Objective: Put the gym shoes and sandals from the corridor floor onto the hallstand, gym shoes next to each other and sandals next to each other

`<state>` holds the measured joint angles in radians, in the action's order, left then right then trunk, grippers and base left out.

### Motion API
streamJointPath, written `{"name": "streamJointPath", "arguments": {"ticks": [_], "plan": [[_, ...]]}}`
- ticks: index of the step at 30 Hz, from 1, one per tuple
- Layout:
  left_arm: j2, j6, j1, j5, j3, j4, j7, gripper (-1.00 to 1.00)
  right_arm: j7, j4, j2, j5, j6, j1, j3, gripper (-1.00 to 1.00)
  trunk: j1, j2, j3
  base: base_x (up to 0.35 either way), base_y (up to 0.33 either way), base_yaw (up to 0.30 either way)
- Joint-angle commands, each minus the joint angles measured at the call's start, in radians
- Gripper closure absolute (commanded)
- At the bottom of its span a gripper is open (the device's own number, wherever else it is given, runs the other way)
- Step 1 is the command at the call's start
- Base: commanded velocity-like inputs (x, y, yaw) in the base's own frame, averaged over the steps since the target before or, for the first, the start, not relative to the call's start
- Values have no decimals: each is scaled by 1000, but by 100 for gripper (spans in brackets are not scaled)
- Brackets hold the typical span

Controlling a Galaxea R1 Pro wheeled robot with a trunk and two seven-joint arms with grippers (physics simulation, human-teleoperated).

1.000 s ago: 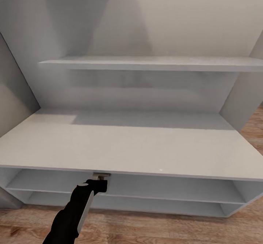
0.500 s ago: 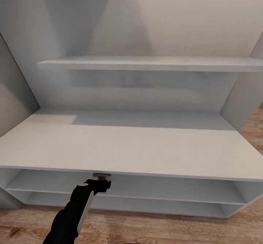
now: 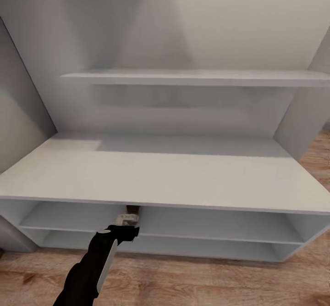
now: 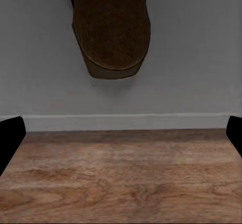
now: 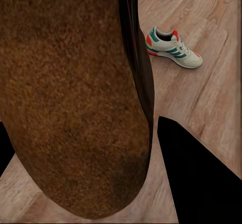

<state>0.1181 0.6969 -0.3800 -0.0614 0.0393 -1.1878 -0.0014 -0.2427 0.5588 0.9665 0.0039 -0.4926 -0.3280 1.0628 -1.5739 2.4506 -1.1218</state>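
One sandal (image 3: 131,209) lay in the upper cubby of the hallstand (image 3: 183,177), in the lower middle of the head view, just under the front edge of the bench top. Your left gripper (image 4: 121,138) was in front of it with the fingers spread wide and nothing between them, so this sandal rested on the shelf by itself. I judge you put it near the shelf's front so that its partner fits beside it.

The second sandal (image 5: 70,108) was pinched between the fingers of your right gripper (image 5: 83,148), sole toward the camera, probably ready for the same shelf. One gym shoe (image 5: 173,48) stood on the corridor floor (image 3: 206,283), well apart from that gripper.
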Motion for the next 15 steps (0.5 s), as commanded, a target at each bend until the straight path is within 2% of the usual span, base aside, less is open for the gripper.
{"name": "streamJointPath", "arguments": {"ticks": [1,9,15], "plan": [[0,5,0,-6,1,-1,0,-100,-3,1,0,-1,-7,-2,5,100,1,0,-1,-306,104,0],[0,4,0,-6,1,-1,-1,-100,-3,1,0,-1,-7,-2,5,100,1,0,-1,-310,111,0],[0,4,0,-6,1,-1,-2,-100,-3,1,0,-1,-7,-2,4,100,1,0,-1,-297,176,0]]}}
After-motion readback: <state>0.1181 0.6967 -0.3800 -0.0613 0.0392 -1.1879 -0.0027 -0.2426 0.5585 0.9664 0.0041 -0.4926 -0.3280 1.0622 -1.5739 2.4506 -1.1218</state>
